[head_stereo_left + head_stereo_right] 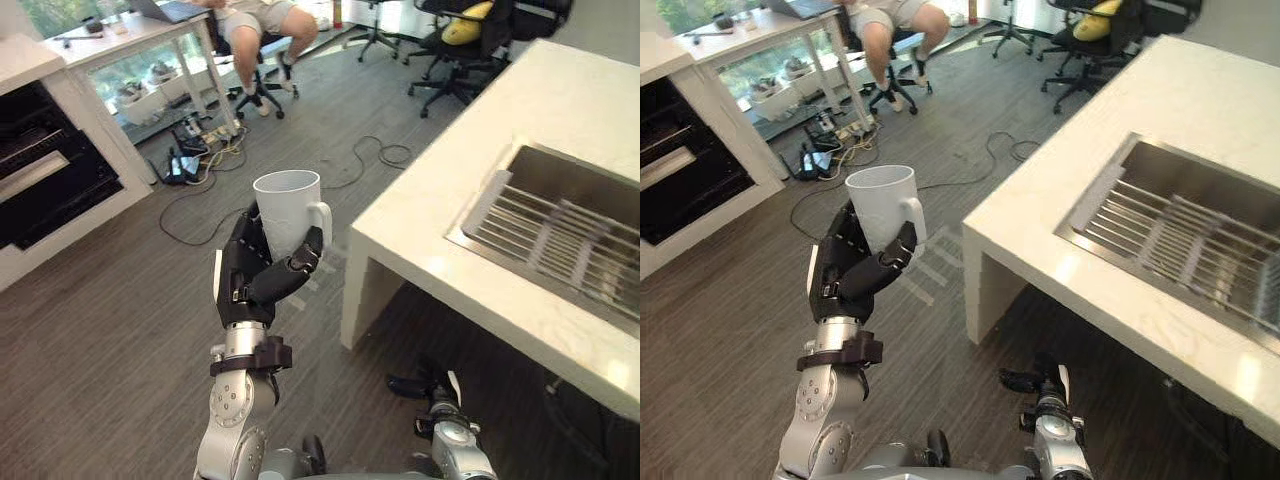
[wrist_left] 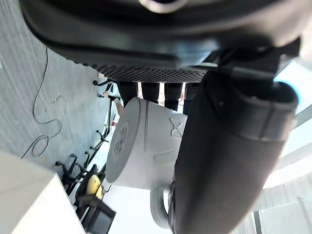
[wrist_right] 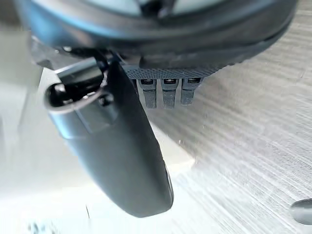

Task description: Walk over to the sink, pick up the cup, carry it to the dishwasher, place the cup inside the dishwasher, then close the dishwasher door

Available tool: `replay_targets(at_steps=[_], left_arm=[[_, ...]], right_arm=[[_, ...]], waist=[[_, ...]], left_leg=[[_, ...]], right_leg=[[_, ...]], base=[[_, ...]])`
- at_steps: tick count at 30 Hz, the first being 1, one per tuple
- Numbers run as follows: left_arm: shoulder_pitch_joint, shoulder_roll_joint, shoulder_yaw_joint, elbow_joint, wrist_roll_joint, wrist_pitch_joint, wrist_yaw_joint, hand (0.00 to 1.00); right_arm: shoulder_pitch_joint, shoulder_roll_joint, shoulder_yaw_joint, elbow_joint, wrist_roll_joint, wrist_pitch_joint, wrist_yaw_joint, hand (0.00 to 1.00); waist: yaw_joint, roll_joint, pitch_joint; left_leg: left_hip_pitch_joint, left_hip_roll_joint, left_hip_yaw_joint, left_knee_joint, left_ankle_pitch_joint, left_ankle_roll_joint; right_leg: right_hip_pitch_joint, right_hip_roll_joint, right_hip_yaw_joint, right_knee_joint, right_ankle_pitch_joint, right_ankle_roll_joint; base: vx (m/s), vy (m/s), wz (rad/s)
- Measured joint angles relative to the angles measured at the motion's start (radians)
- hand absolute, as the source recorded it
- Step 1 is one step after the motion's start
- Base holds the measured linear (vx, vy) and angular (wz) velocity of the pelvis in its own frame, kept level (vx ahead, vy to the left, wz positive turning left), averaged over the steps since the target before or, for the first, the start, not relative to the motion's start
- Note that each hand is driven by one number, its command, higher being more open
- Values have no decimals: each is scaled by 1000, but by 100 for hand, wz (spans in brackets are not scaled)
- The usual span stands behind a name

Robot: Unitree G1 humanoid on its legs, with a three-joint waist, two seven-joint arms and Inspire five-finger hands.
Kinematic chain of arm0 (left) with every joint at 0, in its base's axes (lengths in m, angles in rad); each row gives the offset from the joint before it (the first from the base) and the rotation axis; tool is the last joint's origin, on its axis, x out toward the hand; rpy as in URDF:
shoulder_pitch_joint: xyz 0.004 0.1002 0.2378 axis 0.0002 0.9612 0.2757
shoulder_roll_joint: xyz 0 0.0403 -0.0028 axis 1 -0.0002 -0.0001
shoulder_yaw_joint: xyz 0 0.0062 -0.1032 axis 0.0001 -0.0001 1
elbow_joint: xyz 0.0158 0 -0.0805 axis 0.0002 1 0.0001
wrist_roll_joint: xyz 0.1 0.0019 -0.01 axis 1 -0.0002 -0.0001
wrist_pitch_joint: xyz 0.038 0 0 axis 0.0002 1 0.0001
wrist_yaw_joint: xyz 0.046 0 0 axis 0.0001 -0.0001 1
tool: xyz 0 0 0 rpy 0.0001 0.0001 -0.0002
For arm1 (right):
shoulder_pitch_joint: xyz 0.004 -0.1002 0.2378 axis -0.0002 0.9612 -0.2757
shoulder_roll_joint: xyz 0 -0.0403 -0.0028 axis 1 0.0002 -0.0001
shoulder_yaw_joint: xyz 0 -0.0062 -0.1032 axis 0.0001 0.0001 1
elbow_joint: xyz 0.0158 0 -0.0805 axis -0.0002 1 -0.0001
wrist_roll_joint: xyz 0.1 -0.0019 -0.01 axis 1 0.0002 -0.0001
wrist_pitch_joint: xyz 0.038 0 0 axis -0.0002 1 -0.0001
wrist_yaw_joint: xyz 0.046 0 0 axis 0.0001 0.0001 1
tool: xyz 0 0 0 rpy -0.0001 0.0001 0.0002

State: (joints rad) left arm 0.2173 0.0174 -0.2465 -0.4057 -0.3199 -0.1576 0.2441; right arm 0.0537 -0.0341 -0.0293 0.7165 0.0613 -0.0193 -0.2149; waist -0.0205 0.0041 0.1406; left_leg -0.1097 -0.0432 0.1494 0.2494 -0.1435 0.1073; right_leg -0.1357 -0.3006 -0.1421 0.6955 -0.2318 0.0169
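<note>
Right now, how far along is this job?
Done: white cup is out of the sink, gripped upright by the left hand over the floor. In hand: the carry. Left: reach the open dark racked unit, likely the dishwasher, load it, close it. Right hand idle.

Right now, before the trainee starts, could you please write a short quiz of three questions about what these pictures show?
1. True or false: the cup stands inside the sink.
2. Multiple choice: what are the fingers of the left hand curled round? A. a plate. B. the cup. C. nothing.
3. Fill in the blank: inside the sink lies a metal ____.

Key
1. False. The cup is held upright above the floor, beside the counter.
2. B.
3. rack.
</note>
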Motion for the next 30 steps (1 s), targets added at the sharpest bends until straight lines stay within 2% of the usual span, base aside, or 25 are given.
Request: replay_targets(at_steps=[1,3,5,7,8,9,12,15,17,18,19,20,21,23,24,25,27,30], left_arm=[[0,1,2,0,0,0,0,30],[1,0,2,0,0,0,2,30],[2,-5,0,-7,0,0,2,30],[2,-13,-2,-22,0,0,1,30],[5,-35,-13,-24,0,1,-2,30],[13,-51,-28,-33,0,1,-8,30],[25,-57,-50,-53,1,1,-31,30],[28,-57,-57,-60,-4,1,-38,30],[28,-58,-55,-60,-9,2,-39,30],[29,-57,-55,-62,-16,1,-41,30],[29,-57,-56,-63,-16,1,-47,30],[28,-56,-56,-63,-16,0,-51,30],[28,-56,-60,-56,-16,0,-59,30],[33,-41,-60,-41,-18,0,-62,30],[30,-23,-61,-24,-21,0,-65,30],[29,-17,-61,-14,-22,0,-69,30],[32,-2,-65,22,-22,4,-74,30],[52,22,-66,24,-21,12,-78,30]], right_arm=[[0,1,1,-3,-7,0,0,90],[30,5,2,-65,-11,0,0,90],[56,4,19,-123,-11,-2,0,90],[78,7,37,-164,-11,-2,1,90],[92,8,45,-181,-11,-3,8,90],[121,8,46,-199,-11,5,0,90],[185,-2,57,-246,-10,8,5,90],[236,-4,53,-279,-3,14,-18,90],[265,0,32,-288,-2,14,-28,90],[280,-2,7,-288,-1,14,-35,90],[289,-2,-8,-289,1,14,-37,90],[291,-3,-11,-288,6,14,-40,90],[299,-5,-13,-287,17,14,-47,90],[302,-3,-15,-282,19,14,-41,90],[294,7,-6,-282,17,12,-23,90],[284,12,-6,-279,15,10,-15,90],[223,29,-1,-228,12,2,19,90],[156,42,17,-188,-1,3,37,90]], waist=[[2,-1,1],[7,-12,2],[6,-19,1],[10,-38,0],[7,-24,-5],[21,-16,-11],[33,-14,-14],[31,-13,-15],[29,-14,-15],[27,-17,-15],[25,-22,-17],[23,-16,-20],[14,-11,-23],[9,-29,-34],[3,-40,-43],[-1,-44,-46],[-2,-43,-46],[6,-36,-41]], left_leg=[[4,-1,-17,-1,-1,0],[25,-28,-92,-1,2,-18],[38,-51,-144,5,-6,-32],[31,-70,-155,40,-26,-63],[15,-50,-155,79,-58,-91],[11,-21,-135,95,-73,-112],[8,18,-110,94,-79,-112],[-19,22,-97,124,-77,-113],[-23,25,-37,130,-69,-115],[-27,28,31,125,-69,-112],[-34,61,113,136,-94,-96],[-43,100,174,164,-111,-84],[-54,179,253,207,-105,-90],[-53,143,252,170,-82,-67],[-50,105,239,122,-54,-55],[-50,89,229,103,-42,-45],[-42,40,210,65,-31,-34],[-26,10,209,58,-37,-26]], right_leg=[[-16,37,47,5,-25,4],[-72,151,189,-11,-81,31],[-97,196,246,-79,-79,28],[-81,176,232,-199,-24,31],[-52,177,185,-216,-30,53],[-21,189,143,-243,-29,44],[25,204,72,-271,-29,39],[66,194,1,-305,-28,39],[100,177,-43,-327,-29,38],[124,155,-84,-348,-28,39],[126,149,-110,-354,-26,41],[127,148,-126,-353,-26,41],[140,149,-156,-347,-26,43],[142,134,-144,-358,-24,50],[130,118,-127,-368,-27,44],[129,110,-126,-369,-27,43],[111,85,-93,-341,-34,48],[60,53,-44,-206,-43,51]], base=[[228,-31,104],[225,-46,104],[215,-105,106],[195,-138,94],[155,-137,98],[142,-137,91],[92,-134,58],[24,-40,68],[-23,37,81],[-58,91,77],[-66,102,74],[-32,80,65],[-4,109,62],[-3,144,50],[-13,113,42],[-35,125,61],[-58,125,44],[-40,92,10]])
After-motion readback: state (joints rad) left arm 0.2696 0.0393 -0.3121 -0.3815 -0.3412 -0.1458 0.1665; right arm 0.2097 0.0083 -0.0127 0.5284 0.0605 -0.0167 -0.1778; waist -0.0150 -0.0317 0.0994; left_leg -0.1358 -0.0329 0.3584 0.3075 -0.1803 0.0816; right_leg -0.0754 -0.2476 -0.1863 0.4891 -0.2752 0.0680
